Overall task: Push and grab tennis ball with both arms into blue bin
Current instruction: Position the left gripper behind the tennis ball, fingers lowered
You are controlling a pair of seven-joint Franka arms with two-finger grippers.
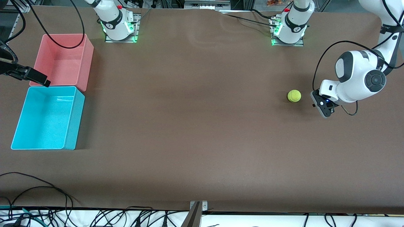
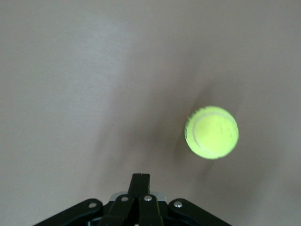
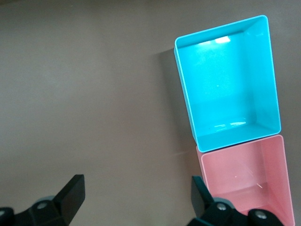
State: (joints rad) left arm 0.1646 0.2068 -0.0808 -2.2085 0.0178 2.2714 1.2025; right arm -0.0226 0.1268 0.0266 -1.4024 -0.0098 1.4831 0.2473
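Ball [image 1: 294, 96] beside closed left gripper [image 1: 316, 105]

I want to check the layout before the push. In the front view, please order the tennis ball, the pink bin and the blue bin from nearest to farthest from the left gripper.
1. Tennis ball: on the table right beside the left gripper.
2. Pink bin: at the right arm's end, touching the blue bin.
3. Blue bin: same end, nearer the front camera; too close to the pink bin's distance to separate surely.

The right gripper [image 1: 34, 77] is cut by the front view's edge; the tennis ball [image 2: 211, 132] looks sharp.
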